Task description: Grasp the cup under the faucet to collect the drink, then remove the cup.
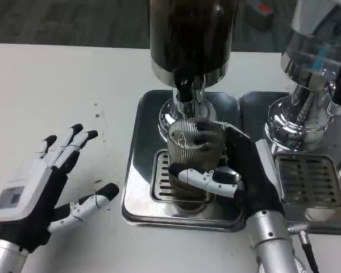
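The right hand (pixel 238 173) is wrapped around the ribbed clear cup (pixel 194 156), with a white and black finger (pixel 207 181) curled across the near side of the glass and the black palm against its right side. The cup stands upright over the slotted drip grate (pixel 162 185), directly below the black faucet (pixel 184 91) of the dark drink dispenser (pixel 190 34). The cup's rim sits just under the spout; whether the base touches the grate cannot be told. Grate and dispenser rest on a steel drip tray (pixel 137 170) on the white table (pixel 62 91).

To the right, a second steel tray (pixel 256 99) carries another slotted grate (pixel 310 182) and a clear-bodied dispenser (pixel 315 62) with a chrome base. A black cable (pixel 310 256) runs beside the right forearm.

The left hand (pixel 42 182) is well apart on the left, near the front edge, its fingers spread and holding nothing, hovering or resting over the table. A few dark specks (pixel 96 116) mark the table just beyond its fingertips.
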Controlling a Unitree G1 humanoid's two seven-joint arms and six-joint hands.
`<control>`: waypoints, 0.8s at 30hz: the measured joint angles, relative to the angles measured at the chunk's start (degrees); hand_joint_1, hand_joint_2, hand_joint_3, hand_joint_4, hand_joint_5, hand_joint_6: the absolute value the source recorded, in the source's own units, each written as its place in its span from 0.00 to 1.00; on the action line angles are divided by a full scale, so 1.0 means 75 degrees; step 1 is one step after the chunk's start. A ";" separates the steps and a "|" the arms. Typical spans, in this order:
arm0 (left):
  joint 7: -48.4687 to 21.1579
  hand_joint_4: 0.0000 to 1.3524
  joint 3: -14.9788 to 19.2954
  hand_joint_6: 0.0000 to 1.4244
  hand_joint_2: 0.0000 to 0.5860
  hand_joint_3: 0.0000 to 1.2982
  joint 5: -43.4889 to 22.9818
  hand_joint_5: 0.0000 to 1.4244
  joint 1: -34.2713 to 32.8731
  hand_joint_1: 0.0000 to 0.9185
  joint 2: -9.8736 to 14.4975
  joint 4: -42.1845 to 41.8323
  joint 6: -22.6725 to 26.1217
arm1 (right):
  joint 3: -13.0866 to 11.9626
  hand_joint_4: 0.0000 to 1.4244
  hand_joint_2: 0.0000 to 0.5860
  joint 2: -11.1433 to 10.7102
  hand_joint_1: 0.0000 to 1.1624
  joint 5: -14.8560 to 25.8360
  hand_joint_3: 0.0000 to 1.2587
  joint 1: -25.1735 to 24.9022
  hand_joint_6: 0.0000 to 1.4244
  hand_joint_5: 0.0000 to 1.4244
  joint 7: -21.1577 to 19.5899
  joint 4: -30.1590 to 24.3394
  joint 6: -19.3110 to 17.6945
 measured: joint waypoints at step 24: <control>-0.0291 0.00 -0.0234 0.00 0.27 0.00 -0.0004 0.00 -0.0009 0.00 0.0448 0.0094 -0.0268 | 0.0251 0.38 0.38 -0.0220 0.86 -0.0008 0.33 0.1423 0.61 0.45 0.0562 -0.1693 0.0020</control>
